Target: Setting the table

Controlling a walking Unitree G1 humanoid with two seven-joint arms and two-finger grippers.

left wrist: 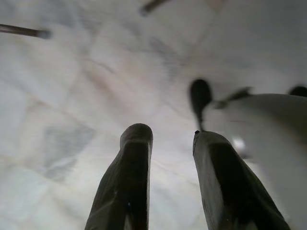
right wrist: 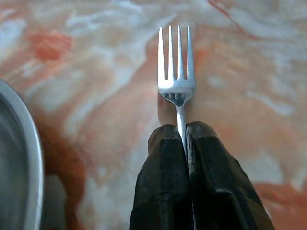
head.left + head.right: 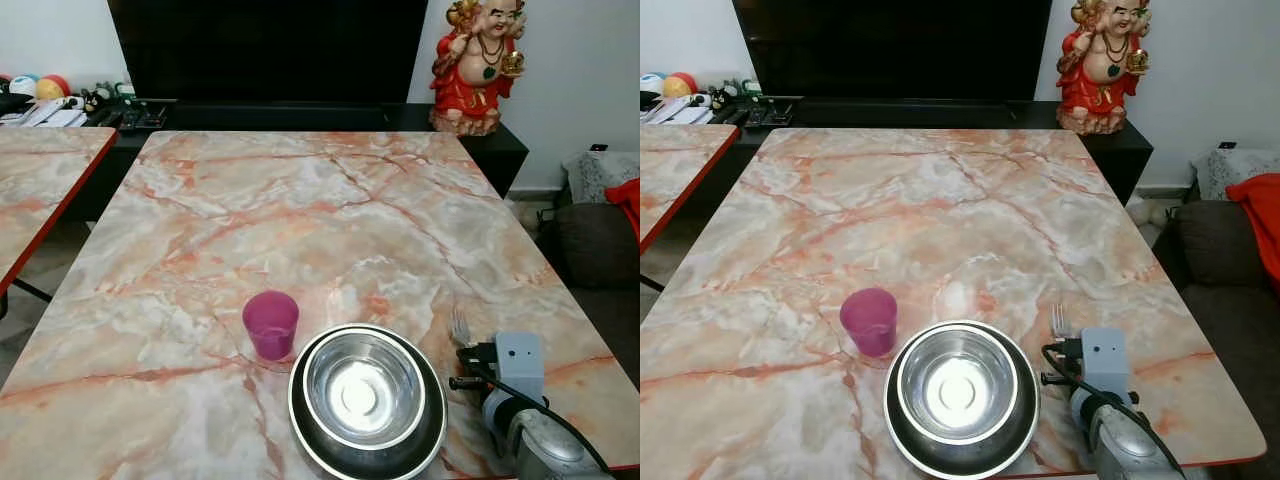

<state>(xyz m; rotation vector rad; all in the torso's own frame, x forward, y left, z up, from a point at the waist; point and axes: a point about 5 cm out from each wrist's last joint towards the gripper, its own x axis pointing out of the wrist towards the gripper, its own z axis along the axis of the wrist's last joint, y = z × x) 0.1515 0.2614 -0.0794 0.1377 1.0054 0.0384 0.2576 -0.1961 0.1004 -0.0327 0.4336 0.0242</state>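
A steel bowl (image 3: 365, 389) sits inside a dark plate (image 3: 432, 432) near the front edge of the marble table (image 3: 300, 220). A pink cup (image 3: 270, 323) stands just to its left. My right gripper (image 2: 181, 130) is shut on the handle of a silver fork (image 2: 175, 62), tines pointing away, low over the table right of the plate. The fork's tines (image 3: 460, 326) poke out past the right wrist (image 3: 515, 385). In the left wrist view, my left gripper (image 1: 168, 136) is open over a pale floor, holding nothing.
A second marble table (image 3: 40, 190) stands at the left. A dark TV stand (image 3: 300, 115) with a red figurine (image 3: 477, 62) lies beyond the far edge. A dark sofa with a red cloth (image 3: 600, 230) is at the right.
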